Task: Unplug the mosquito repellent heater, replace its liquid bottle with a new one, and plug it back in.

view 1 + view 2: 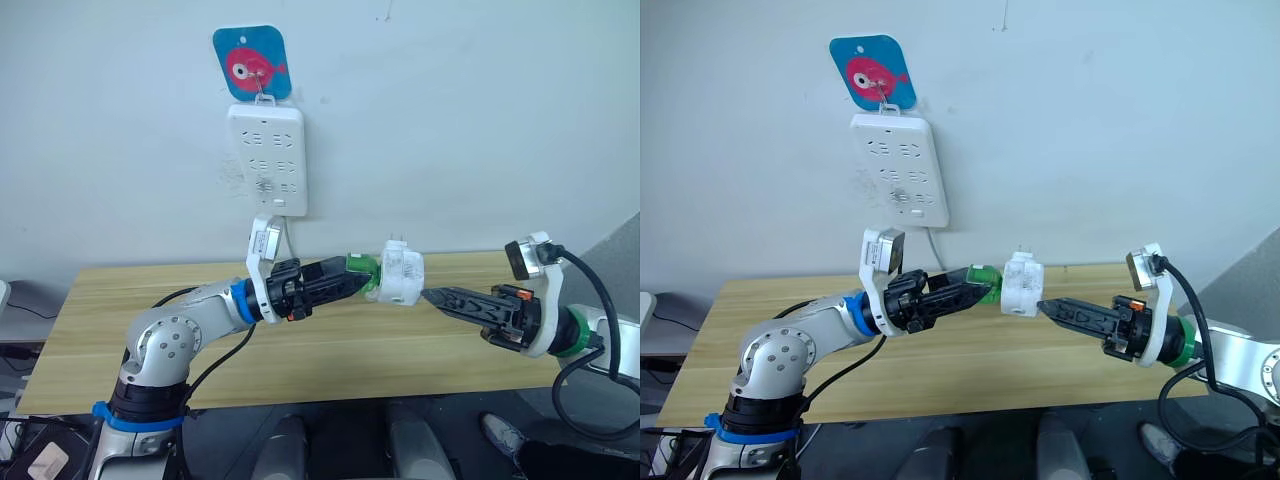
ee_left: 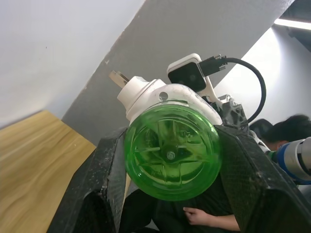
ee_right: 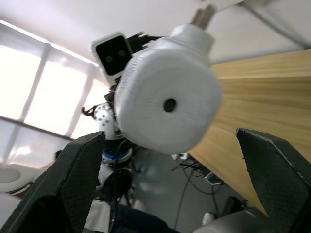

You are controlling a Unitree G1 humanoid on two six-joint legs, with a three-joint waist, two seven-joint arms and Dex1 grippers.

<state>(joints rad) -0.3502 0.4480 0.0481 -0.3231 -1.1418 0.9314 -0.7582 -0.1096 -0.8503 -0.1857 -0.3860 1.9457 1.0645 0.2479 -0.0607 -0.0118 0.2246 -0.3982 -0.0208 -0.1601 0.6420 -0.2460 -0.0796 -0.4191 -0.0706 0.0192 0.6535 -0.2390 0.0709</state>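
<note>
The mosquito repellent heater is a white rounded unit held in the air above the table, its two metal prongs pointing up toward the wall. A green liquid bottle is screwed into its left side. My left gripper is shut on that bottle; the left wrist view shows the bottle's round green base clamped between both black fingers. My right gripper sits just right of the heater. In the right wrist view the heater's holed face lies between widely spread fingers, which do not touch it.
A white multi-socket power strip hangs on the wall under a blue fish hook, its cord dropping behind the wooden table. A person's hand is visible beyond the table in the left wrist view.
</note>
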